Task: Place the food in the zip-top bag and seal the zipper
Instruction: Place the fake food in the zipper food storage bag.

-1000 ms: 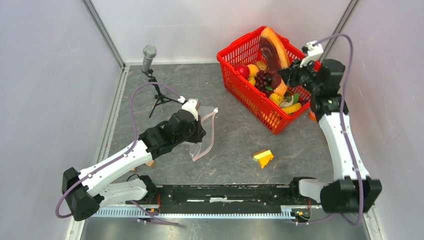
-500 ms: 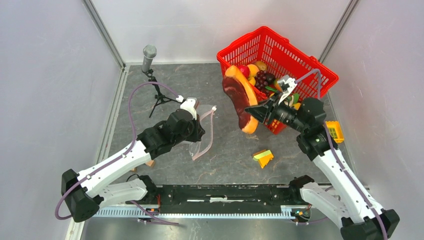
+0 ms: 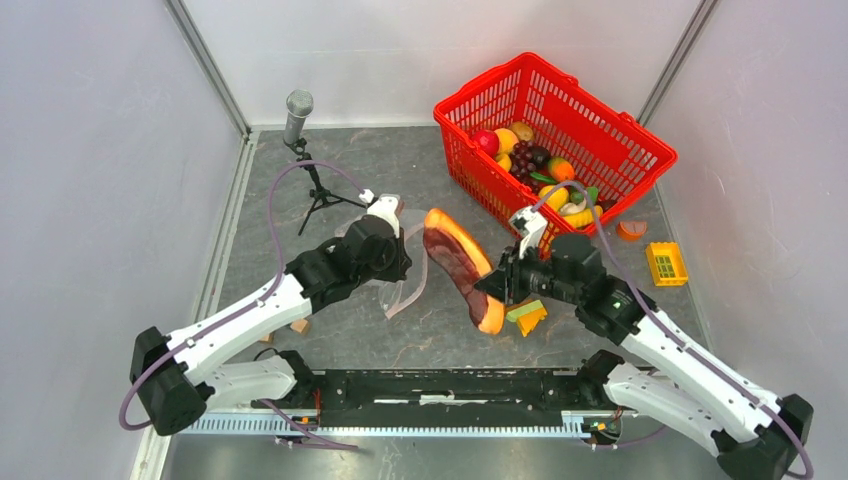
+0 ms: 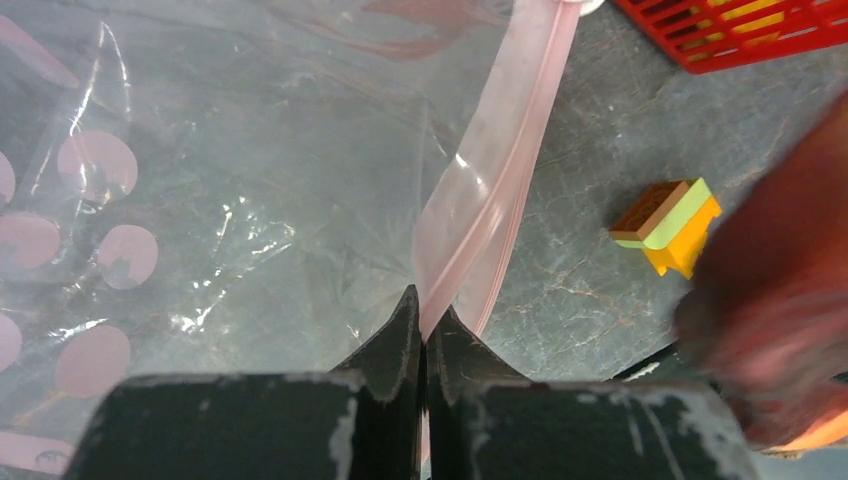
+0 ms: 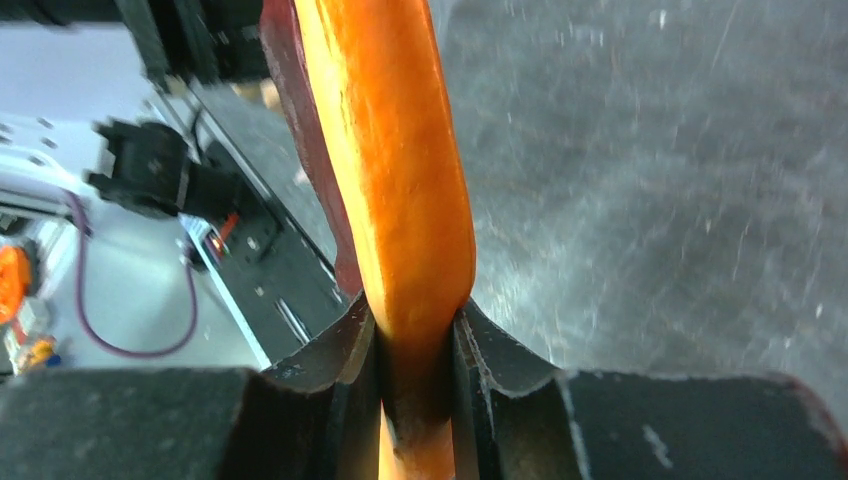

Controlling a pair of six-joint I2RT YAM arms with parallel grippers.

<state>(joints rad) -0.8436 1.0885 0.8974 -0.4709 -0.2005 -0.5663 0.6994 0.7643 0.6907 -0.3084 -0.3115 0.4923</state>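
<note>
left gripper (image 4: pixel 424 312) is clamping tight on the pink zipper strip (image 4: pixel 500 180), jaws fully together, pinching one lip of the bag (image 4: pixel 250 200) and lifting it off the table, most likely to prop the mouth open for loading

the rest of the clear dotted bag is lying slack and crumpled on the grey table (image 3: pixel 450 340) beside that wrist

right gripper (image 5: pixel 415 325) is squeezing the orange rim of a big toy steak (image 5: pixel 390 150), jaws partly closed around it, and the steak is hanging in the air just right of the bag's mouth, apart from it, edge-on to the opening, which looks like the sensible way to slip such a long piece in

the opening is looking narrow and floppy for something this size, so snagging on the lip is the worry here

more toy fruit (image 3: pixel 527 155) is sitting in the red basket (image 3: pixel 610 150) at the back right, well apart from the bag

a yellow and green wedge (image 3: pixel 527 315) is lying right under the right wrist, a yellow block (image 3: pixel 667 262) and an orange piece (image 3: pixel 631 229) are sitting beside the basket, and a microphone on a tripod (image 3: pixel 298 105) is standing at the back left, clear of both arms
</note>
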